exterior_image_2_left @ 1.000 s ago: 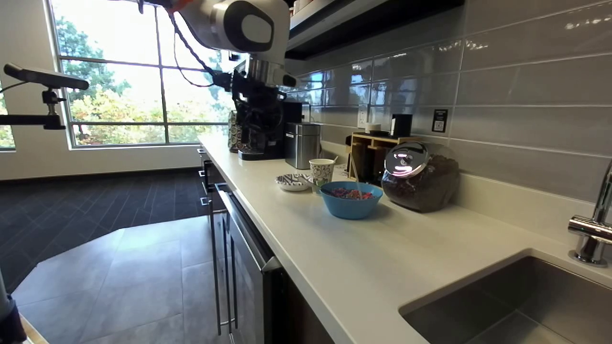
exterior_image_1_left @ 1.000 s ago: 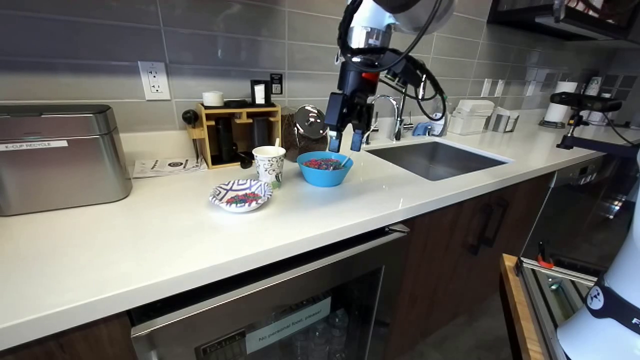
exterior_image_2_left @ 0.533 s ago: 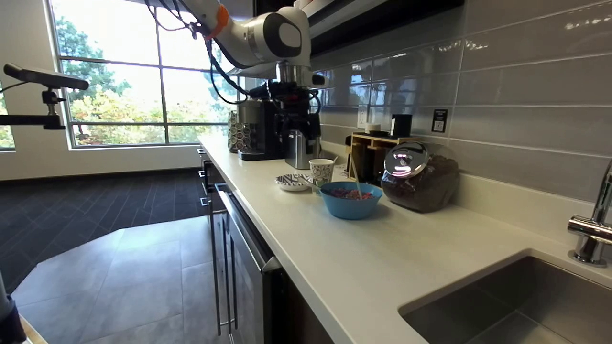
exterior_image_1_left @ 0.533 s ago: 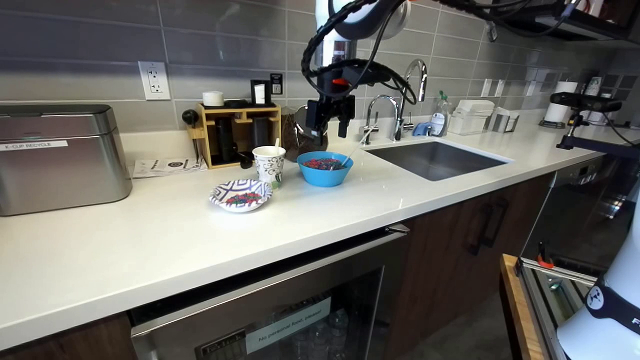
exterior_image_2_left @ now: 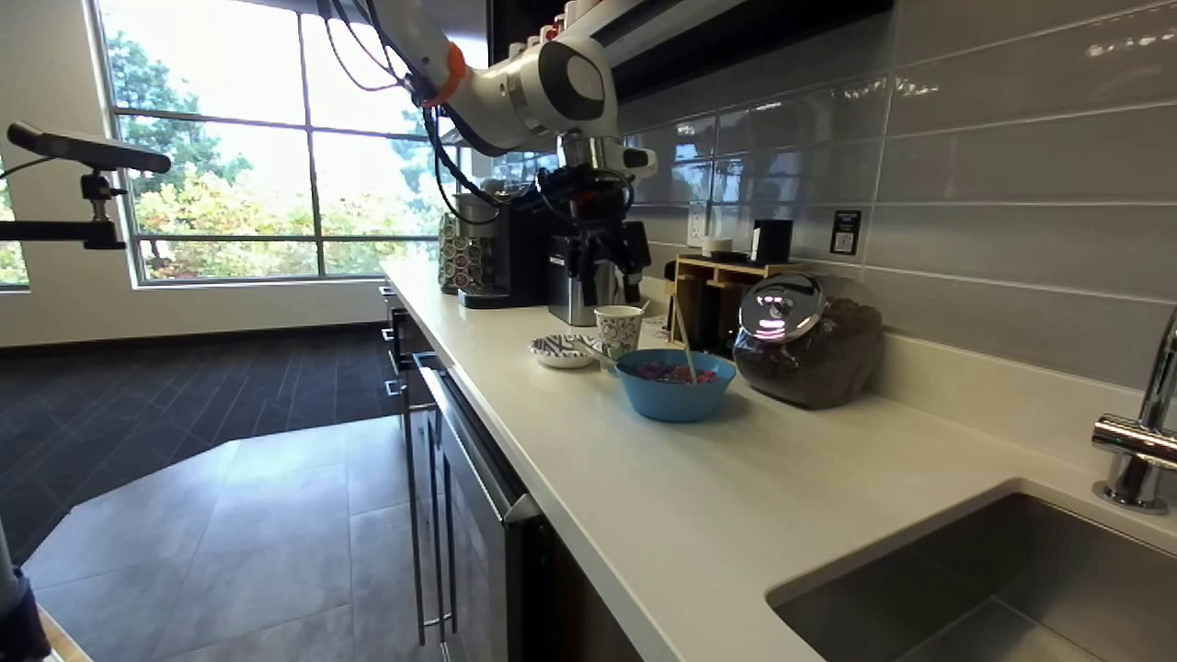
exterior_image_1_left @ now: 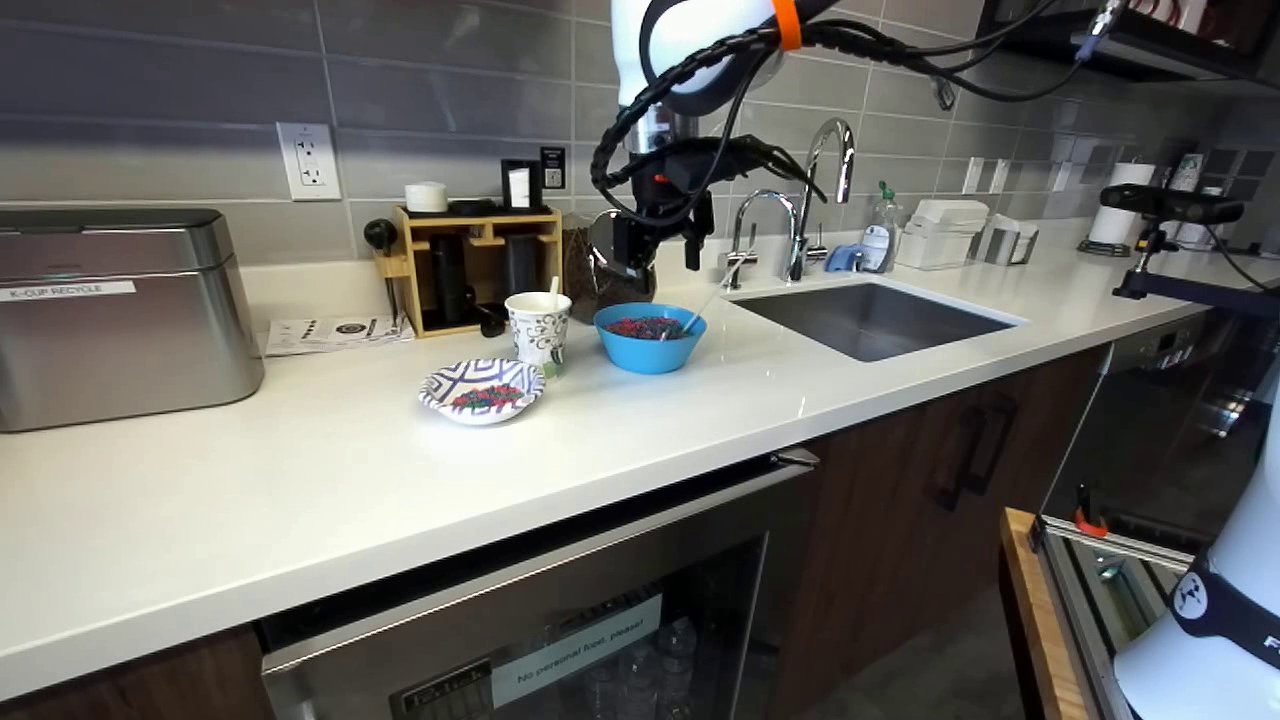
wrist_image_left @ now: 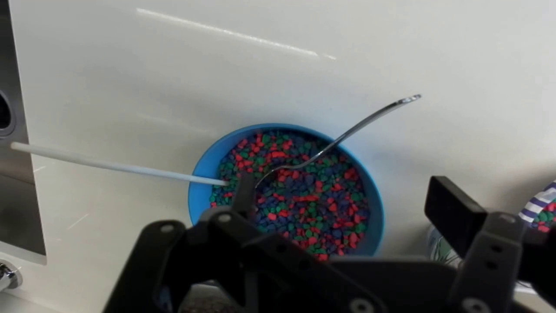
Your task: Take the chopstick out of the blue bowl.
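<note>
The blue bowl (exterior_image_1_left: 648, 354) stands on the counter, full of red, green and dark pebbles; it shows in both exterior views (exterior_image_2_left: 676, 401) and in the wrist view (wrist_image_left: 204, 168). The thin white chopstick (wrist_image_left: 117, 166) leans over its rim, its inner end in the pebbles. It also shows in both exterior views (exterior_image_1_left: 716, 292) (exterior_image_2_left: 686, 345). A curved metal utensil (wrist_image_left: 369, 119) sticks out of the bowl's other side. My gripper (wrist_image_left: 343, 191) is open and empty above the bowl, fingers down, apart from the chopstick. It also shows in both exterior views (exterior_image_1_left: 662, 262) (exterior_image_2_left: 611, 285).
A patterned paper cup (exterior_image_1_left: 540, 340) with a light stick in it and a patterned white dish (exterior_image_2_left: 563, 352) of pebbles stand beside the bowl. A glass jar (exterior_image_2_left: 814, 363) and a wooden rack (exterior_image_1_left: 485, 226) stand behind, near the wall. The sink (exterior_image_1_left: 870, 330) and faucet (exterior_image_1_left: 846, 160) are close by.
My arm and open gripper have moved back towards the tiled wall, most of it in the first half second. The bowl and the chopstick have not moved.
</note>
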Robot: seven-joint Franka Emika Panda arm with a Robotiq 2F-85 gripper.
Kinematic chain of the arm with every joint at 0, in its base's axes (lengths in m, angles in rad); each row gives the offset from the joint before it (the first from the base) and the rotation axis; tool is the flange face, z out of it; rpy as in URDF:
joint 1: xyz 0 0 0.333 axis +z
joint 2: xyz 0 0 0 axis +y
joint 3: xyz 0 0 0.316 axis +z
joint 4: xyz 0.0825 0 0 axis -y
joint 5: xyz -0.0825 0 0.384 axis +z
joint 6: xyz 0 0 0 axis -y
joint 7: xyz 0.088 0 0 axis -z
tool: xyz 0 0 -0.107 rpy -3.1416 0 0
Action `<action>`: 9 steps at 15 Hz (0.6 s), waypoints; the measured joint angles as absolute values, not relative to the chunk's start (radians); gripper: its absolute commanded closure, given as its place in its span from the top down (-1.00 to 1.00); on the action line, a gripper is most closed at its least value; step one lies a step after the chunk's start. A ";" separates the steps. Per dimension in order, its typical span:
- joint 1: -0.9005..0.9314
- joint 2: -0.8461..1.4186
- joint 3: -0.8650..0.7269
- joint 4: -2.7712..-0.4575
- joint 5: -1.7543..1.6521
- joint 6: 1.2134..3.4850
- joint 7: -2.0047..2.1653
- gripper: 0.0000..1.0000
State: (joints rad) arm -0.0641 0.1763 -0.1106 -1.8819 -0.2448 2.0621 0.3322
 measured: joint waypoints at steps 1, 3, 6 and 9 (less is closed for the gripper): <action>-0.065 0.177 -0.111 -1.879 -0.240 2.049 0.325 1.00; -0.070 0.193 -0.118 -1.848 -0.241 1.988 0.324 1.00; -0.085 0.242 -0.145 -1.761 -0.256 1.897 0.318 1.00; -0.105 0.310 -0.167 -1.670 -0.261 1.845 0.297 1.00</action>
